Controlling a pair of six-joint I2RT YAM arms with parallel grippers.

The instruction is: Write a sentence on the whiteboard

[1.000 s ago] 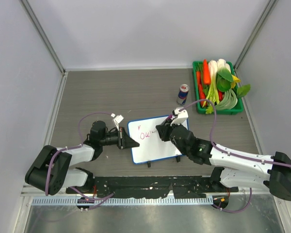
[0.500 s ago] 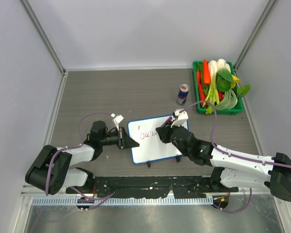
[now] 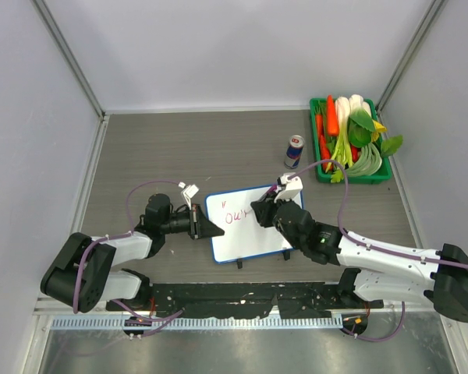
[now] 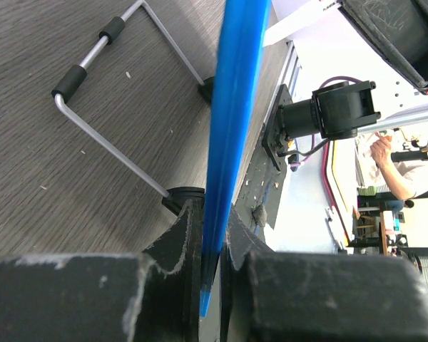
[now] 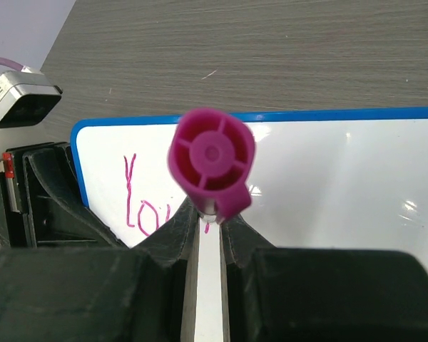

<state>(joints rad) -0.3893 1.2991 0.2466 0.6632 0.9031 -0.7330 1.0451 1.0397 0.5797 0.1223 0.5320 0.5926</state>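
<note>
The whiteboard [image 3: 253, 234], white with a thin blue rim, stands tilted on a wire stand between the two arms. Pink letters of the sentence [image 3: 235, 216] stand near its left end, reading roughly "You" [image 5: 139, 203]. My left gripper [image 3: 208, 227] is shut on the board's left edge; the blue rim [image 4: 232, 121] runs up from between its jaws. My right gripper [image 3: 263, 212] is shut on a pink marker [image 5: 212, 162], held slanted with its tip toward the board [image 5: 328, 178], just right of the letters. The marker's tip is hidden behind its body.
A green basket [image 3: 321, 173] of vegetables stands at the back right. A drink can [image 3: 294, 151] stands left of it. The board's wire stand [image 4: 121, 107] and two black clips [image 3: 239, 263] sit along its near edge. Walls close the table on three sides.
The right gripper with the marker has shifted slightly back and forth over the board beside the letters. The left arm has not moved.
</note>
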